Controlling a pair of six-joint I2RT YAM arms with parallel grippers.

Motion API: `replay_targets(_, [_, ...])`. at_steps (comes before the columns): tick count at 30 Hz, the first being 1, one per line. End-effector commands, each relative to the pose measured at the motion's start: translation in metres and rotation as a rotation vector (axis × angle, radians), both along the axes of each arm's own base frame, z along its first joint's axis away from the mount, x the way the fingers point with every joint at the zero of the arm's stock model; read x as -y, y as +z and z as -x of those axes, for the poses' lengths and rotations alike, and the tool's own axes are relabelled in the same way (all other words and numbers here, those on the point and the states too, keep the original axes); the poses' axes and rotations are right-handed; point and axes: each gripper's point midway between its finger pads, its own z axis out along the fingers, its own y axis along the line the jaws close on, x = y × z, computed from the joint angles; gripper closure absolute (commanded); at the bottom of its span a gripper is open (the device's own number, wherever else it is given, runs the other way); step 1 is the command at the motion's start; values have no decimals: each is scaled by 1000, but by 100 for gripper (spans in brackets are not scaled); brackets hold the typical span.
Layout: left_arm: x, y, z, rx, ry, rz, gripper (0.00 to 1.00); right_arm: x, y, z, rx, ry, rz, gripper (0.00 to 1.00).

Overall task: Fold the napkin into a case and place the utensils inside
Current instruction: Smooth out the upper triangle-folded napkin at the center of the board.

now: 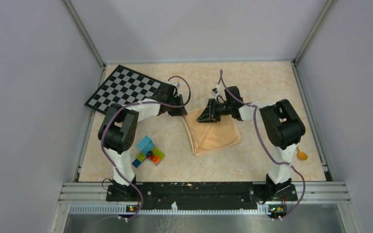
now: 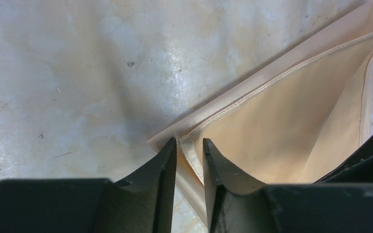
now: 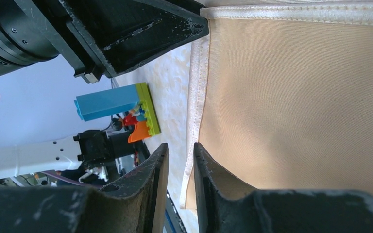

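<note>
Top external view alone takes in the whole table [image 1: 272, 82]. It shows one peach napkin [image 1: 216, 136] lying doubled near the middle with a diagonal crease, and one checkerboard [image 1: 124, 87] at the far left corner. One cluster of toy bricks [image 1: 148, 151] sits by the left arm [image 1: 119, 131]. One orange-yellow utensil [image 1: 301, 155] lies at the right edge, just beside the right arm [image 1: 281, 127] and partly hidden by it. Neither wrist view shows the utensil or the board. The two grippers sit at the napkin's far edge, near each other but apart: the left gripper [image 1: 177, 110] at its far left corner, the right gripper [image 1: 206, 115] further along.

Left wrist view gives what the overhead cannot. There are two cloth layers, and the upper one's hemmed corner stands between the narrow jaws with a sliver of gap on either side; whether it is pinched I cannot tell. Right wrist view shows its own jaws equally narrow, with the napkin's stitched side edge running down between them, and again I cannot tell whether they grip. It also shows the left gripper's tip at the cloth's corner, with the bricks beyond.

Bare table lies between the napkin and the back wall, and in a strip between the napkin and the right arm; the bricks sit near the napkin's left side
</note>
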Motion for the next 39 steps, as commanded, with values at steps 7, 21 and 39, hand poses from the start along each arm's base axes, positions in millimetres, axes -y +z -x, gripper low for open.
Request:
replay_targets(7, [1,19,-12,58,2,13,100,-11,3,8,32,53,-28,76])
replay_targets(21, [-10,20,-3,77,31,-8,100,-36,-14,50,-11,158,-37,75])
replay_targets(39, [-23,-13,-1,18,53,-67,100,-42,-16,95,-49,195,-72,74])
